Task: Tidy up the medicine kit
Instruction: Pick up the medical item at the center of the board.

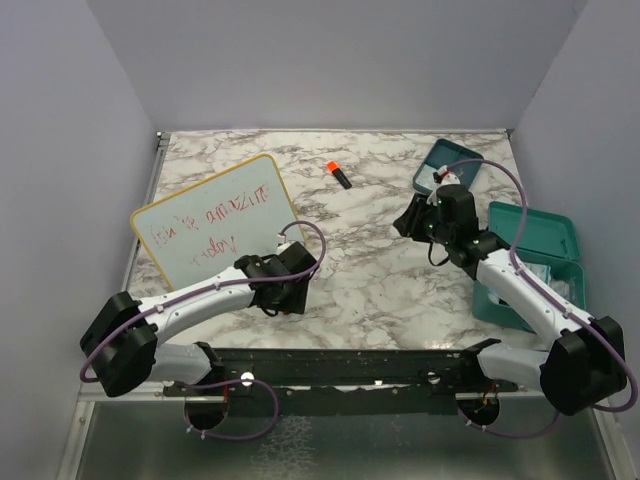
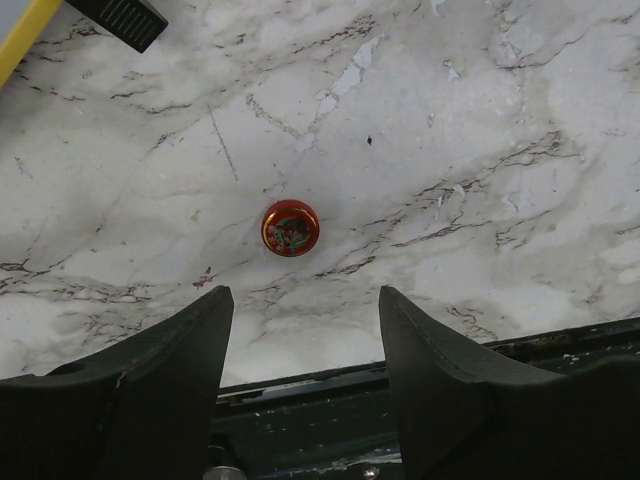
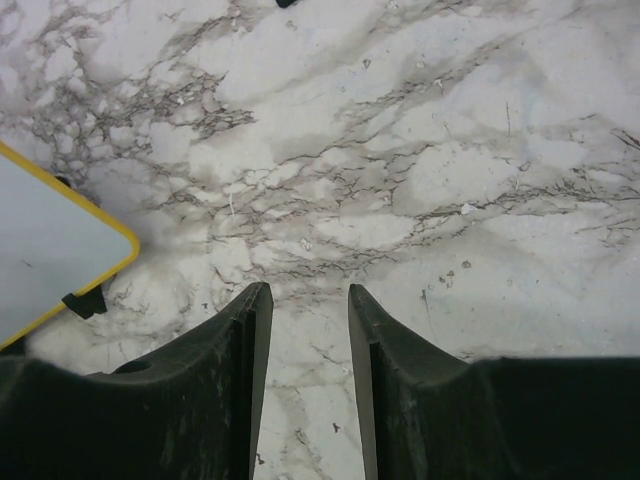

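Note:
The medicine kit's teal case (image 1: 533,232) lies open at the right edge of the table, with pale items inside. Its matching shallow tray (image 1: 455,158) sits apart at the back right. My right gripper (image 1: 411,222) hovers over bare marble left of the tray; in the right wrist view it (image 3: 308,287) is open with nothing between its fingers. My left gripper (image 1: 283,295) is low near the front edge. In the left wrist view it (image 2: 303,292) is open, and a small round red tin (image 2: 290,228) lies on the marble just beyond the fingertips, untouched.
A yellow-framed whiteboard (image 1: 215,225) with red writing lies at the left, and its corner (image 3: 50,250) shows in the right wrist view. A black marker with an orange cap (image 1: 338,174) lies at the back centre. The black front rail (image 2: 330,385) runs right behind the left fingers.

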You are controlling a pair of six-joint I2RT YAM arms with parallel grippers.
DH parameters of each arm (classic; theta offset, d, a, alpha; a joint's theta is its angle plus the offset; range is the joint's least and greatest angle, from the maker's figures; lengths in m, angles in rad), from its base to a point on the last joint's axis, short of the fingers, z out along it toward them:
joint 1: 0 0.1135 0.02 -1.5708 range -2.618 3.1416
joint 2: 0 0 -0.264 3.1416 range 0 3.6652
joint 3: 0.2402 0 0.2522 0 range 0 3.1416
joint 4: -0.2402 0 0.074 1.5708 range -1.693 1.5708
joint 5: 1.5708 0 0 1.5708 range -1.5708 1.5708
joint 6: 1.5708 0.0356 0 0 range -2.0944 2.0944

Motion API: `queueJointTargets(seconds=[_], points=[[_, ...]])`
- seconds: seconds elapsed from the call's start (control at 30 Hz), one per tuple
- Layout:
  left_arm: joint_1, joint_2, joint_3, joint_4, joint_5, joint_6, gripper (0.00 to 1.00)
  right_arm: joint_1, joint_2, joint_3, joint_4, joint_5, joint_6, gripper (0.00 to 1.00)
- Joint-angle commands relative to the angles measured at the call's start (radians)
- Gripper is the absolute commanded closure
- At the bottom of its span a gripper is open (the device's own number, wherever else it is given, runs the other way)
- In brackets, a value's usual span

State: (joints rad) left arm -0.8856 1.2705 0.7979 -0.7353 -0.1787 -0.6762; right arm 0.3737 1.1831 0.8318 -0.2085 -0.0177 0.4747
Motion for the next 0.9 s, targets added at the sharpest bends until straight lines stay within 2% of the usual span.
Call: queueJointTargets(seconds=[0.0,0.23,0.7,0.87], points=[[0.000,0.007,-0.027,0.018,-0.018,-0.027,0.40,-0.001,-0.015,-0.042,0.038,0.025,0.026,0.58],[0.006,0.008,-0.081,0.132,-0.030,-0.001,0.48,-0.001,0.014,-0.018,0.017,0.059,0.022,0.58],[0.010,0.153,-0.058,0.149,-0.086,0.010,0.53,-0.001,-0.004,-0.046,0.040,0.079,0.044,0.59],[0.010,0.177,-0.040,0.167,-0.070,0.026,0.58,-0.001,-0.011,-0.057,0.027,0.048,0.049,0.59]])
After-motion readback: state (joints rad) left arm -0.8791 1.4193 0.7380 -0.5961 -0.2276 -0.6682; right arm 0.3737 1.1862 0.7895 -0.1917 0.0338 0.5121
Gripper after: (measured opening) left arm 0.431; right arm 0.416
